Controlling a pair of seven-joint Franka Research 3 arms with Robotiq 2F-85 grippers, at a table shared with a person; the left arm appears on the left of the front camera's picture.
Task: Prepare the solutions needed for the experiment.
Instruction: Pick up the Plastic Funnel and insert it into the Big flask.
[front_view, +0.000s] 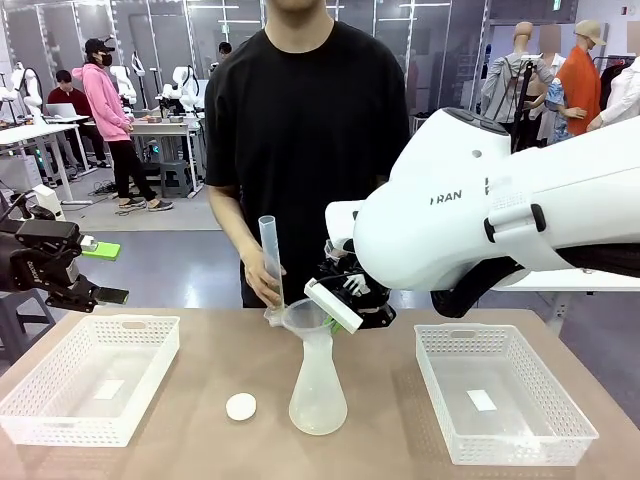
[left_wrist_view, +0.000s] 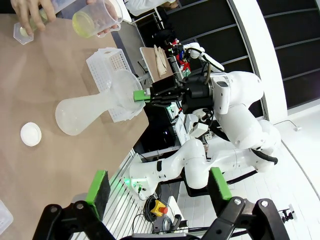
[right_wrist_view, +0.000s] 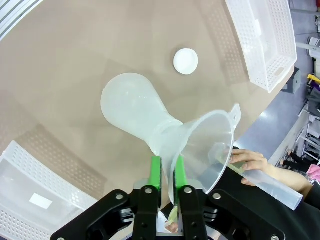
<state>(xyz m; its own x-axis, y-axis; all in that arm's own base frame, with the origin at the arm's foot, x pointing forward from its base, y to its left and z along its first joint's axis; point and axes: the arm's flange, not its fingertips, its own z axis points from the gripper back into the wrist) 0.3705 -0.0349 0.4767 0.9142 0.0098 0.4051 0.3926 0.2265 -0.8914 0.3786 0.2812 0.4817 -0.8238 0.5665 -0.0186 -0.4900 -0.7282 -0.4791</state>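
Observation:
A frosted conical flask (front_view: 318, 388) (left_wrist_view: 80, 116) (right_wrist_view: 131, 104) stands mid-table with a translucent funnel (front_view: 303, 318) (right_wrist_view: 210, 145) in its neck. My right gripper (front_view: 338, 306) (right_wrist_view: 168, 175) (left_wrist_view: 150, 95) is shut on the funnel's rim. At the funnel's far side, a person's hand (front_view: 262, 280) (right_wrist_view: 250, 161) holds a thin graduated cylinder (front_view: 270, 255) (right_wrist_view: 272, 187) (left_wrist_view: 95, 20) nearly upright, with pale yellow liquid at its bottom. I cannot tell whether any solution lies in the flask. My left gripper (front_view: 105, 272) (left_wrist_view: 159, 184) hangs open above the left basket.
Two white mesh baskets sit on the table, one at the left (front_view: 90, 380) and one at the right (front_view: 500, 395) (left_wrist_view: 112, 75). A small white round cap (front_view: 241, 406) (right_wrist_view: 185, 61) (left_wrist_view: 31, 134) lies left of the flask. The person stands at the far edge.

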